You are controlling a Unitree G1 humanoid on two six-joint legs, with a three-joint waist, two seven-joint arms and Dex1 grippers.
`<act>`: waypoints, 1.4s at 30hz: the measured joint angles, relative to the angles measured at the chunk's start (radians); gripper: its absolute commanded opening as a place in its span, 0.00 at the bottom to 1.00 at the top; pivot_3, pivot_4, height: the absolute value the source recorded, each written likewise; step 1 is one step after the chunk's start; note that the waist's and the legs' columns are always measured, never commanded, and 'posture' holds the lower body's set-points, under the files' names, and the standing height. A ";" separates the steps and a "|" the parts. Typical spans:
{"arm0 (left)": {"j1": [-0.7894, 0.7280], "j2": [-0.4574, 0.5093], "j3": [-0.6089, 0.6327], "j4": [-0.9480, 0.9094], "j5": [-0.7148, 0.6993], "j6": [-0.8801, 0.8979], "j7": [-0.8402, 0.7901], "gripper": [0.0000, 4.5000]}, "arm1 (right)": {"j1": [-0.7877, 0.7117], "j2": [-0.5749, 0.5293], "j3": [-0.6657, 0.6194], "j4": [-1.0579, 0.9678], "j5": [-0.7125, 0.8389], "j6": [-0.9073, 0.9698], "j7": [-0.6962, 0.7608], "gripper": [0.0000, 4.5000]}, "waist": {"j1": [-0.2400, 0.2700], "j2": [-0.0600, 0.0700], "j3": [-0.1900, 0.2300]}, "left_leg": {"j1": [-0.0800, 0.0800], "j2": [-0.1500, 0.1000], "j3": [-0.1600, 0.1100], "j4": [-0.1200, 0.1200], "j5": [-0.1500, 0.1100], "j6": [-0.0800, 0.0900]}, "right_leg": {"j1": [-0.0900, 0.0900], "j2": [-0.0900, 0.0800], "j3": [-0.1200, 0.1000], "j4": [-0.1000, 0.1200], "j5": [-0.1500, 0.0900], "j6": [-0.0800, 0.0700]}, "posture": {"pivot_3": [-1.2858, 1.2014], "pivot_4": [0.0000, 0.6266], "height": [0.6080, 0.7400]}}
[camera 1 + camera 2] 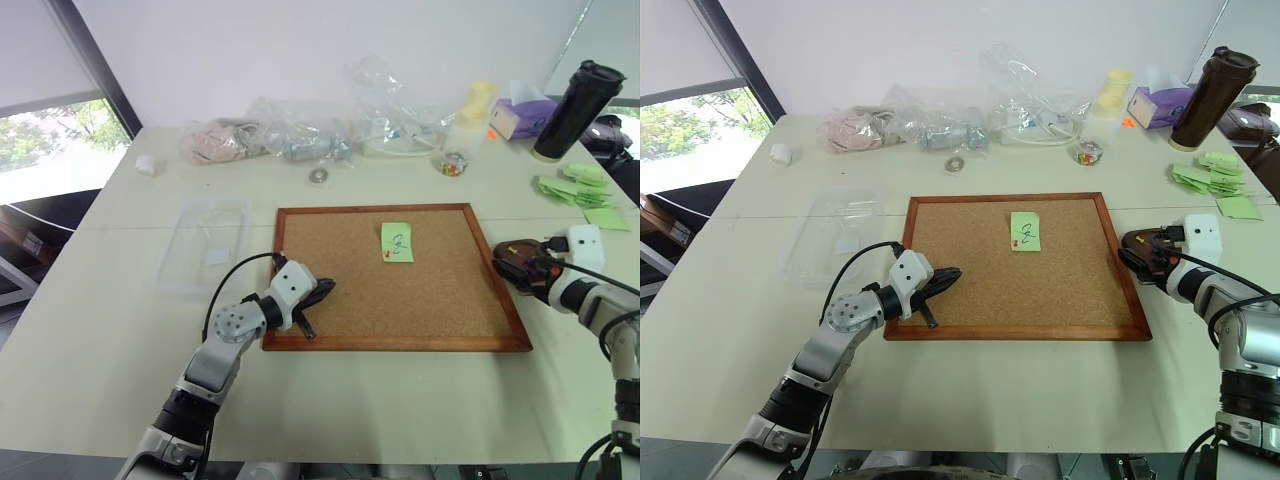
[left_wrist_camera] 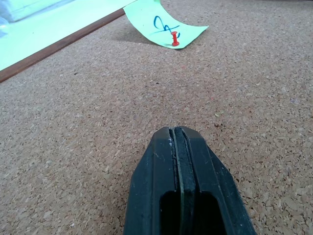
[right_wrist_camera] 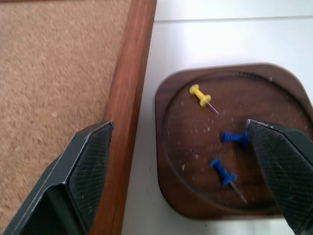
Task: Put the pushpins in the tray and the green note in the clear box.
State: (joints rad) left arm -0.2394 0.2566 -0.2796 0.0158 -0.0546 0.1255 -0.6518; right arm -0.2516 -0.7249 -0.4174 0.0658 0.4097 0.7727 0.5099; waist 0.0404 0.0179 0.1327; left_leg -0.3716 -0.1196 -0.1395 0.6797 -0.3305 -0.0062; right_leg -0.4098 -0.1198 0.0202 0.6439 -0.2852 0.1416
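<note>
Green note (image 1: 397,242): thin, limp paper, pinned by red pushpin (image 2: 174,38) near cork board (image 1: 440,300) far edge; liftable by curled free edge. Left gripper (image 1: 318,293) shut, empty; right gripper (image 3: 195,166) spread over tray (image 3: 274,78).

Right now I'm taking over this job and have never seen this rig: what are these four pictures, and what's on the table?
It is a two-armed humanoid robot. Two pictures come from its head, looking down over a white table. The other two come from cameras on its wrists, looking along each pincer.

The left pincer is shut and empty, resting low over the cork board. On that board the green note is held by one red pushpin.

The right pincer is open, holding nothing, above the tray beside the board's right edge. In the tray lie a yellow pushpin and two blue pushpins.

The clear box sits left of the board, apparently empty.
</note>
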 measured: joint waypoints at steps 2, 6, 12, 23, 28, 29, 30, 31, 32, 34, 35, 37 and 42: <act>0.000 0.000 0.000 0.000 0.000 0.000 0.000 0.00 | -0.002 0.000 -0.003 -0.051 0.024 0.015 0.012 0.99 | 0.001 0.000 0.000 | 0.000 0.000 0.000 0.000 0.000 0.000 | 0.000 0.000 0.000 0.000 0.000 0.000 | 0.52 0.24 0.93; -0.001 0.000 0.000 0.001 0.000 0.000 0.000 0.00 | -0.010 -0.001 0.023 -0.208 0.098 0.068 0.055 0.99 | 0.000 0.000 0.000 | 0.000 0.000 0.000 0.000 0.000 0.000 | 0.000 0.000 0.000 0.000 0.000 0.000 | 0.52 0.24 0.93; -0.003 -0.002 0.001 0.003 0.000 0.000 0.000 0.00 | -0.041 0.036 0.216 -0.367 0.124 0.086 0.097 0.99 | 0.001 -0.001 0.000 | 0.000 0.000 -0.001 0.000 0.000 0.000 | 0.000 0.000 0.000 0.000 0.000 0.000 | 0.52 0.24 0.93; 0.000 -0.002 0.003 0.000 0.000 0.000 0.006 0.00 | -0.147 0.141 0.455 -0.234 -0.015 -0.031 0.090 0.51 | 0.001 -0.002 -0.001 | 0.000 0.000 -0.002 0.001 0.000 0.000 | 0.000 0.000 -0.001 0.000 0.000 0.000 | 0.52 0.24 0.93; 0.003 -0.003 0.004 0.000 0.000 0.000 0.011 0.00 | -0.161 0.174 0.489 -0.122 -0.073 -0.102 0.095 0.51 | 0.000 -0.002 -0.001 | 0.000 0.000 -0.002 0.001 0.000 0.000 | 0.000 0.000 -0.001 0.000 0.000 0.000 | 0.52 0.24 0.93; 0.004 -0.003 0.004 -0.001 0.000 0.000 0.013 0.00 | -0.168 0.181 0.490 -0.100 -0.082 -0.111 0.095 0.51 | -0.001 -0.002 -0.001 | 0.000 0.000 -0.002 0.001 0.000 0.000 | 0.000 0.000 -0.001 0.000 0.000 0.000 | 0.52 0.24 0.93; 0.005 -0.003 0.004 -0.002 0.000 0.000 0.014 0.00 | -0.174 0.188 0.490 -0.083 -0.090 -0.122 0.095 0.51 | -0.001 -0.002 -0.001 | 0.000 0.000 -0.002 0.000 0.000 0.000 | 0.000 0.000 -0.001 0.000 0.000 0.000 | 0.52 0.24 0.93; 0.006 -0.003 0.004 -0.003 0.000 0.000 0.015 0.00 | -0.180 0.193 0.491 -0.069 -0.095 -0.129 0.095 0.51 | 0.000 -0.002 -0.001 | 0.000 0.000 -0.002 0.000 0.000 0.000 | 0.000 0.000 -0.001 0.000 0.000 0.000 | 0.52 0.24 0.93; 0.007 -0.003 0.004 -0.006 0.000 0.000 0.016 0.00 | -0.184 0.197 0.491 -0.058 -0.102 -0.139 0.097 0.51 | 0.000 -0.002 -0.001 | 0.000 0.000 -0.002 0.000 0.000 0.000 | 0.000 0.000 -0.001 0.000 0.000 0.000 | 0.52 0.24 0.93; 0.008 -0.003 0.004 -0.007 0.000 0.000 0.016 0.00 | -0.184 0.197 0.491 -0.050 -0.111 -0.148 0.100 0.51 | 0.000 -0.002 -0.001 | 0.000 0.000 -0.002 0.000 0.000 0.000 | 0.000 0.000 -0.001 0.000 0.000 0.000 | 0.52 0.24 0.93; 0.008 -0.003 0.004 -0.009 0.000 0.000 0.016 0.00 | -0.184 0.197 0.491 -0.041 -0.114 -0.153 0.104 0.51 | 0.000 -0.002 -0.001 | 0.000 0.000 -0.002 0.000 0.000 0.000 | 0.000 0.000 -0.001 0.000 0.000 0.000 | 0.52 0.24 0.93; 0.009 -0.003 0.004 -0.012 0.000 0.001 0.019 0.00 | -0.184 0.198 0.490 -0.027 -0.120 -0.157 0.107 0.45 | -0.001 -0.002 -0.001 | 0.000 0.000 -0.002 0.000 0.000 0.000 | 0.000 0.000 -0.001 0.000 0.000 0.000 | 0.52 0.24 0.93; 0.011 -0.002 0.004 -0.017 0.000 0.003 0.021 0.00 | -0.182 0.217 0.488 -0.020 -0.125 -0.162 0.106 0.00 | -0.001 -0.002 -0.001 | 0.000 0.000 -0.002 0.000 0.000 0.000 | 0.000 0.000 -0.001 0.000 0.000 0.000 | 0.52 0.24 0.93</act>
State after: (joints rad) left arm -0.2288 0.2544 -0.2756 -0.0007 -0.0544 0.1282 -0.6309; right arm -0.4339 -0.5079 0.0707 0.0457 0.2849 0.6107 0.6158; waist 0.0392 0.0161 0.1318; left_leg -0.3718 -0.1197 -0.1413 0.6799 -0.3304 -0.0065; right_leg -0.4101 -0.1195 0.0189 0.6439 -0.2852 0.1416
